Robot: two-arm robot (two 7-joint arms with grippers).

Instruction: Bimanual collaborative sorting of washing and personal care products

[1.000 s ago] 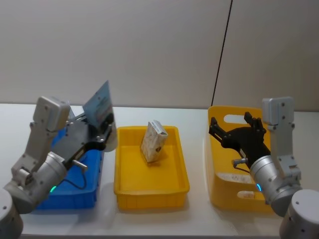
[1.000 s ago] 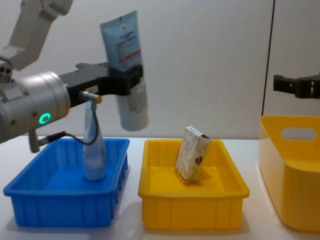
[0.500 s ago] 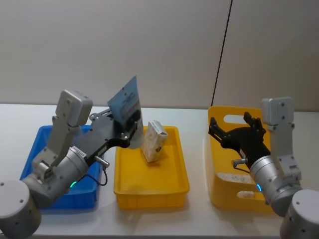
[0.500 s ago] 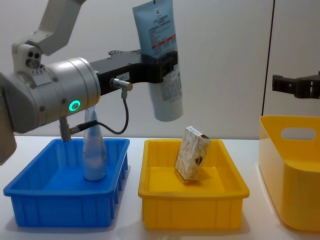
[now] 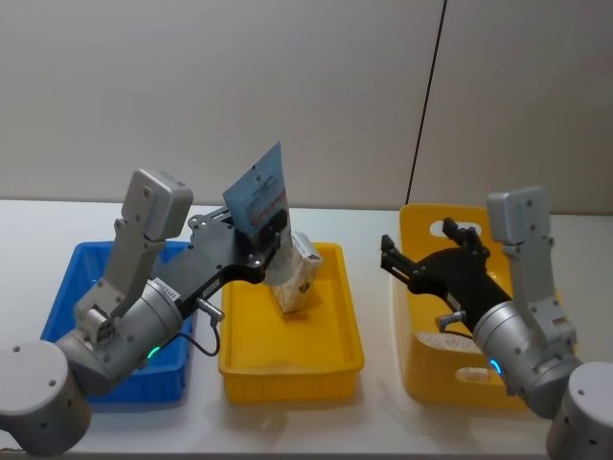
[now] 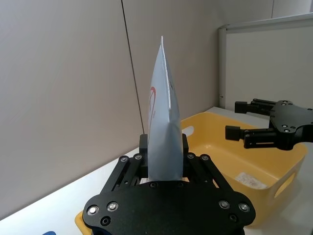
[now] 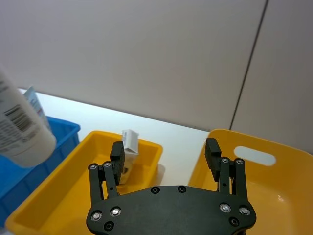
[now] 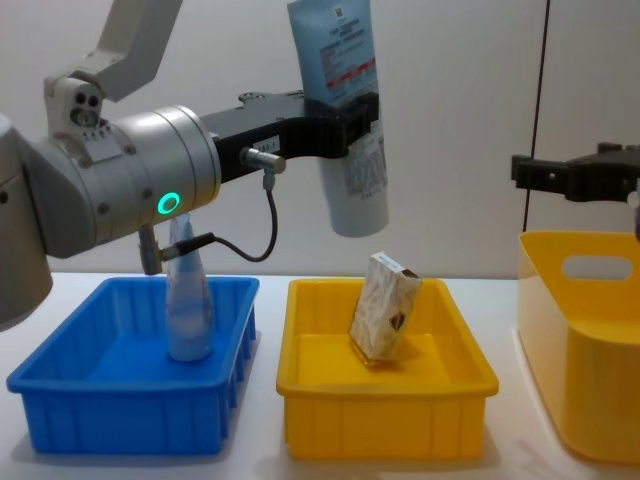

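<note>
- The left gripper (image 8: 352, 122) has its jaws clamped on the squeeze tube (image 8: 340, 60), cap end down, in the air over the yellow tray (image 8: 385, 425).
- Seen from the chest, the cap hangs at 11 o'clock of the patterned carton (image 8: 385, 318), which leans inside that tray.
- The bluish bottle (image 8: 187, 300) stands upright in the blue bin (image 8: 120, 425), at 9 o'clock of the tray.
- The right gripper (image 7: 165, 149), jaws apart and holding nothing, hovers at 3 o'clock, above the tall yellow bin (image 8: 590, 400).

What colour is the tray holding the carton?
Yellow; the tray with the carton shows best in the chest view.
</note>
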